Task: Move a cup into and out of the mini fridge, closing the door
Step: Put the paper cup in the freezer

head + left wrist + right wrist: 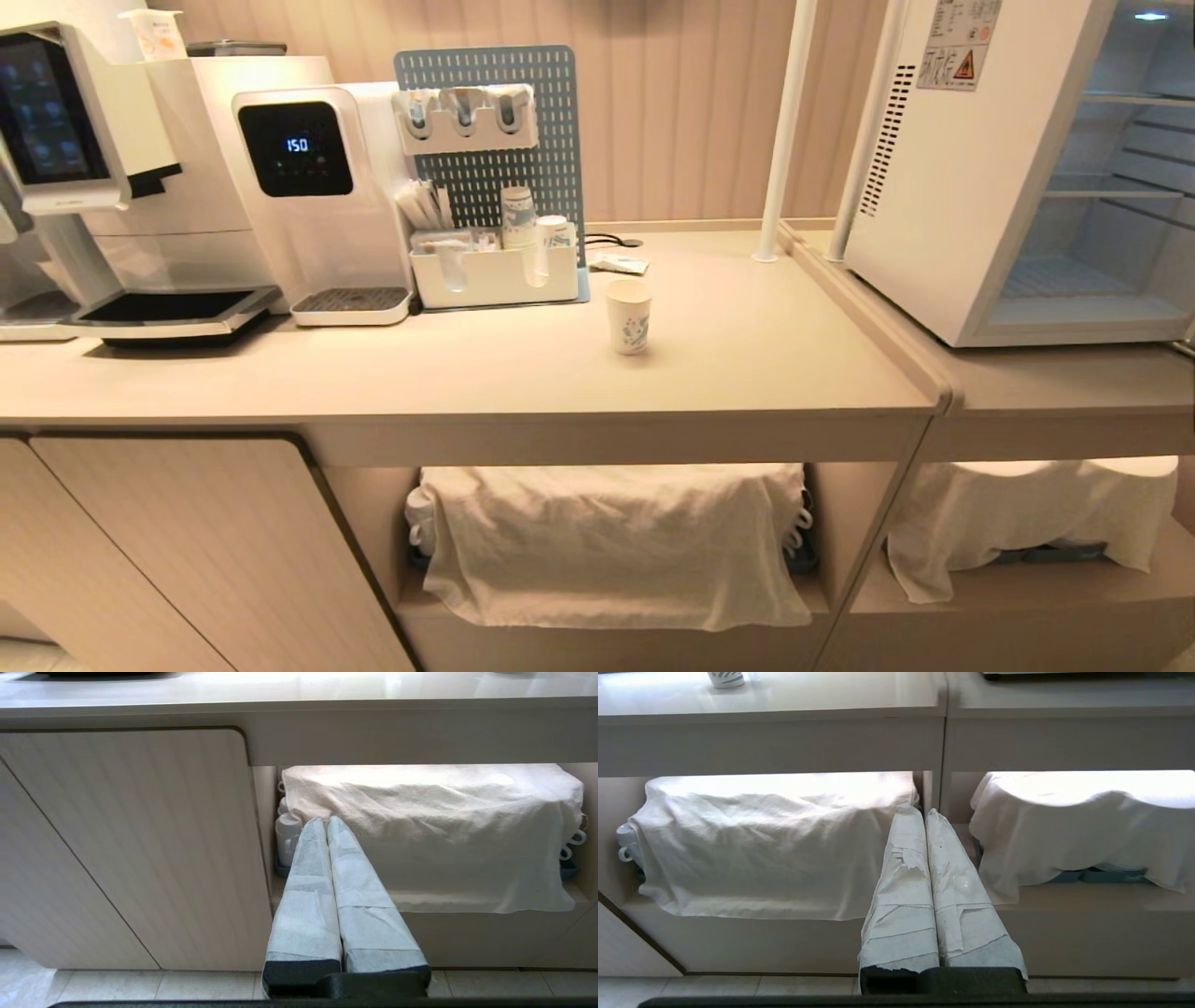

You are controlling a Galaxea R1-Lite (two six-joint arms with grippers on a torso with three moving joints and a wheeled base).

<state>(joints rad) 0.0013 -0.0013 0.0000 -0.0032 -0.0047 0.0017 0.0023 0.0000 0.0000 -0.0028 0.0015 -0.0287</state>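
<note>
The cup (627, 316), white paper with a blue swirling print, stands upright in the middle of the beige counter (747, 373); its base also shows in the right wrist view (725, 678). The mini fridge (980, 159) sits at the counter's right end with its white interior and thin shelves exposed; its door is out of view. Neither arm appears in the head view. My left gripper (325, 822) is shut and empty, low in front of the cabinet below the counter. My right gripper (923, 812) is shut and empty too, facing the open shelves under the counter.
A coffee machine (56, 121) and a water dispenser (317, 187) stand at the counter's back left, with a white organiser of stacked cups (495, 271) before a blue pegboard (523, 121). A white pole (784, 131) rises near the fridge. Cloth-covered items (607, 541) fill the lower shelves.
</note>
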